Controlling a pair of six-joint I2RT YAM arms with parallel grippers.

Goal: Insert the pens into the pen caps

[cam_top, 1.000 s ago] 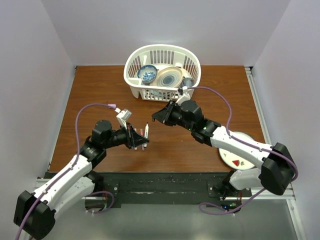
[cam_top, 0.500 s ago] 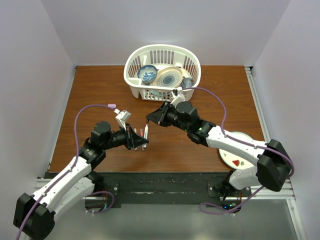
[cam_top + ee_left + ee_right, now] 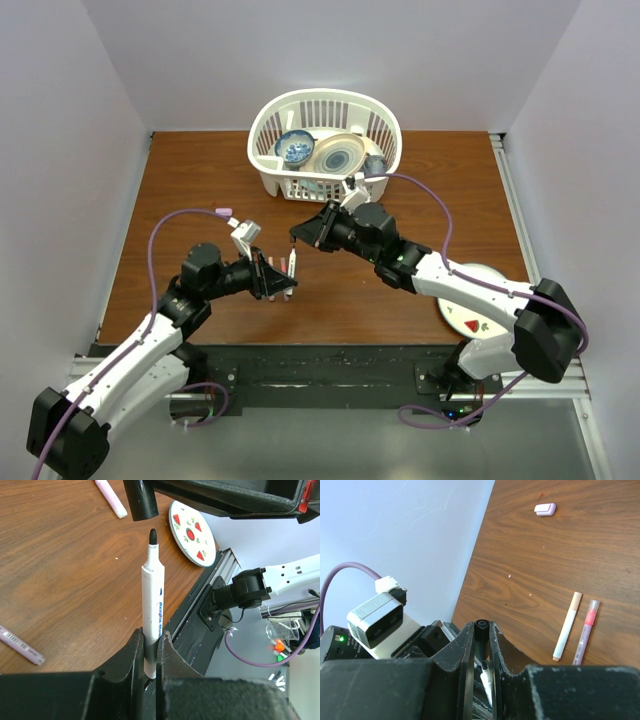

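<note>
Left wrist view shows left fingers (image 3: 131, 652) clamping the black-tipped pen (image 3: 152, 610), nib pointing lengthwise at the black cap (image 3: 140, 500) just beyond, seemingly pinched by right fingers (image 3: 461, 652).

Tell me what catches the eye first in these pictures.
Near the middle, the left hand grips a white pen, its black tip just short of the black cap clamped in the right hand. Behind them a white basket of dishes sits at the far edge of the table.
</note>
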